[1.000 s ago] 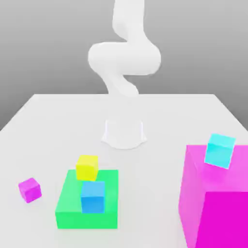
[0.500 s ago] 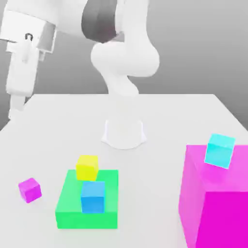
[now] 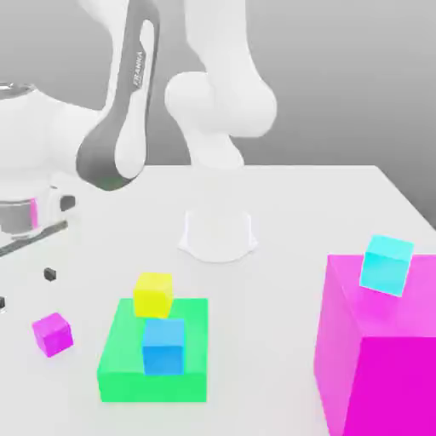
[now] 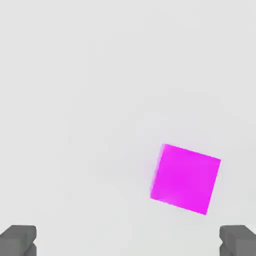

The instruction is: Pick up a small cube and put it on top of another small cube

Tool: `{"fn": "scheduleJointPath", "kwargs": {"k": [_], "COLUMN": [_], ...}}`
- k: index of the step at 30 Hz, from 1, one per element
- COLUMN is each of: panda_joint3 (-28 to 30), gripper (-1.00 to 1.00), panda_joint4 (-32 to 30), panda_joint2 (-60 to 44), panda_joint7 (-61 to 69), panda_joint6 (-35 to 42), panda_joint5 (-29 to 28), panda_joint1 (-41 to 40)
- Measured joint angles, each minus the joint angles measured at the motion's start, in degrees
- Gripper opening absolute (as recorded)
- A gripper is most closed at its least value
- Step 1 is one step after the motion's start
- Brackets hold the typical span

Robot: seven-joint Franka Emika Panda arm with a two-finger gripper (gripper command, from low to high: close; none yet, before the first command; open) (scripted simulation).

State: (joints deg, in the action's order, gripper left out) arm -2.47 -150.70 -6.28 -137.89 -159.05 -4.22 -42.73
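Nearest us, lower left of the exterior view, the small magenta cube [image 3: 52,333] sits free on the table [image 3: 324,204]. We hold our gripper [image 4: 128,241] spread wide above it, ready to descend. Farther in, the yellow cube [image 3: 153,294] waits.

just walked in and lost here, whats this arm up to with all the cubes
The white robot arm has its gripper open over the small magenta cube, which lies alone on the table and is not yet grasped. The yellow cube sits at the back edge of a flat green block, with a blue cube in front of it. A cyan cube rests on top of a big magenta block on the exterior view's right.
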Motion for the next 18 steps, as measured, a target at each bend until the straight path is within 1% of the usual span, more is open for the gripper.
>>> {"fn": "scheduleJointPath", "kwargs": {"k": [1, 3, 7, 8, 14, 18], "panda_joint3": [0.15, 0.25, 1.14, 1.4, 1.54, 0.75], "gripper": [0.0, 0.0, 0.0, -1.0, -1.0, -1.0], "panda_joint4": [-0.51, -0.41, 1.03, 1.3, 1.44, 0.32], "panda_joint2": [-1.21, -4.62, -12.84, -14.34, -15.09, -9.25], "panda_joint7": [-1.22, -2.24, -3.01, -3.16, -3.21, -2.67], "panda_joint6": [-0.74, -3.33, -9.83, -11.01, -11.72, -7.11], "panda_joint5": [1.51, 2.82, 2.64, 2.43, 2.35, 3.17], "panda_joint1": [-0.39, -0.75, -0.13, 0.07, 0.19, -0.44]}}
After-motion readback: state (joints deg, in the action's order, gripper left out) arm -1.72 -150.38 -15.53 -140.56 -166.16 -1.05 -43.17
